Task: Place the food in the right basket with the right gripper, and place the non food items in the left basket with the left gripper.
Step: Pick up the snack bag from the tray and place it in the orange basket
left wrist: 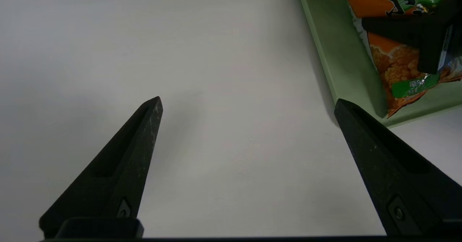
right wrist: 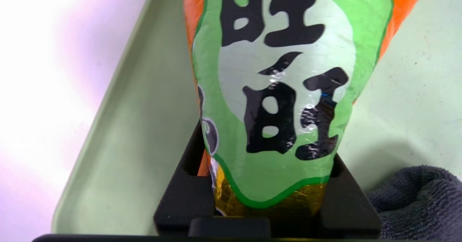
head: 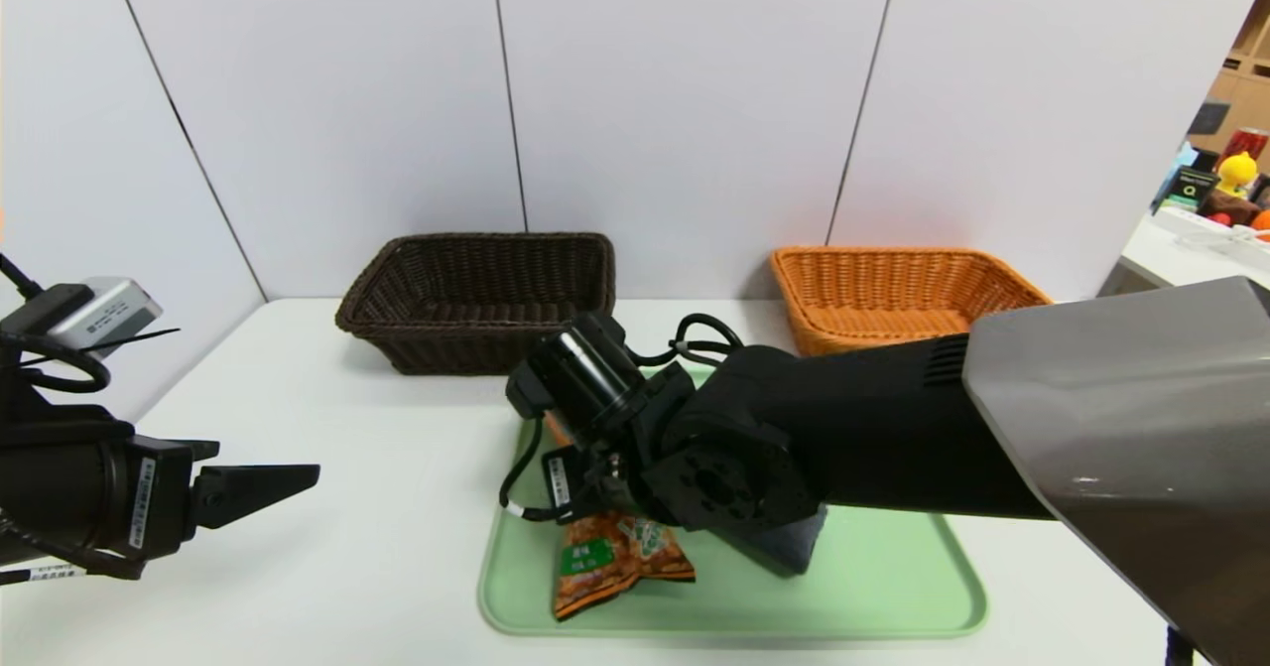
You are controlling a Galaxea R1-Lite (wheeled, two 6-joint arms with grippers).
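Observation:
The food, an orange snack bag with a green label, lies at the left of a light green tray. My right gripper reaches down onto it on its black and grey arm. In the right wrist view the bag is squeezed between both black jaws, so the right gripper is shut on it. A dark grey rolled cloth lies beside the bag, partly hidden by the arm. My left gripper hovers open over bare table left of the tray, holding nothing.
The dark brown left basket and the orange-tan right basket stand at the back by the wall. The tray's left rim lies just beyond my left gripper's fingers. White table surrounds the tray.

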